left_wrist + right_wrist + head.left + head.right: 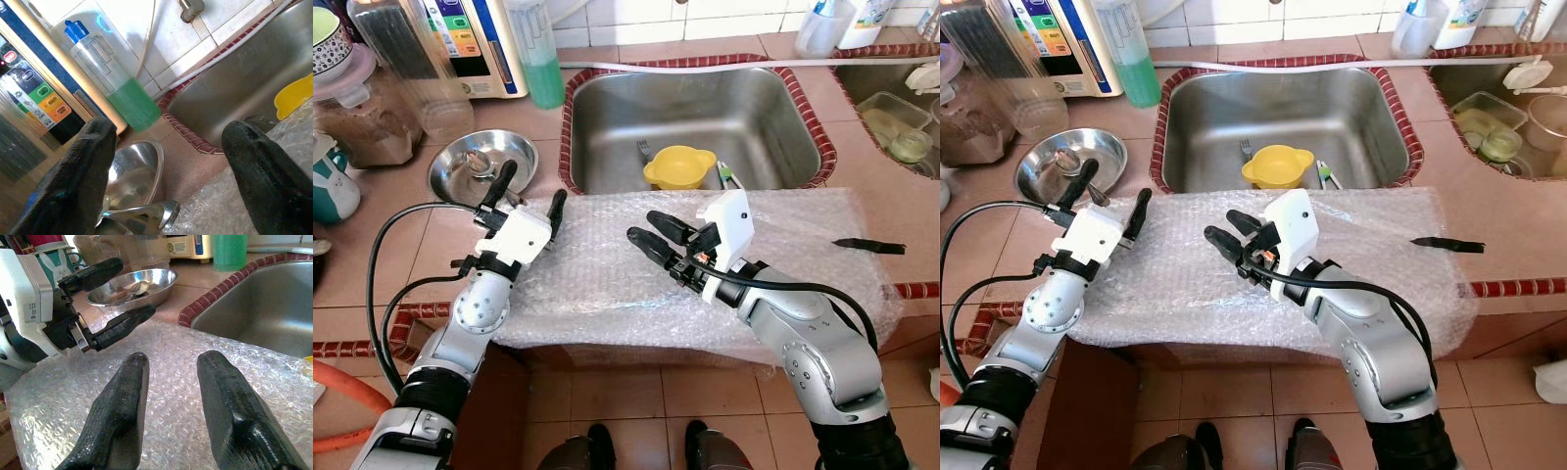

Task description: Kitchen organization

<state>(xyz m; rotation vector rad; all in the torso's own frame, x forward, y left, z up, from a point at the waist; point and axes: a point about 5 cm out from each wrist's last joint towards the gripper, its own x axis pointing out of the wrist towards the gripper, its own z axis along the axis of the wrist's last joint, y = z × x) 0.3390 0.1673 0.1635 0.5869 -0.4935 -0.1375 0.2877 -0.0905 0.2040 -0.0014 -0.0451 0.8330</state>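
A sheet of bubble wrap (607,279) covers the counter in front of the steel sink (705,108). My left gripper (533,183) hovers open over the sheet's left edge, beside a steel bowl (455,166) that holds a spoon (142,213). My right gripper (641,225) is open above the middle of the sheet, fingers pointing left toward the left gripper (136,286), with nothing between them. A yellow bowl (678,166) lies in the sink with some cutlery.
A green liquid bottle (538,59), a water purifier (480,39) and jars (372,117) stand at the back left. A thin black object (868,245) rests on the wrap's right end. A second basin (891,127) with containers is at the far right.
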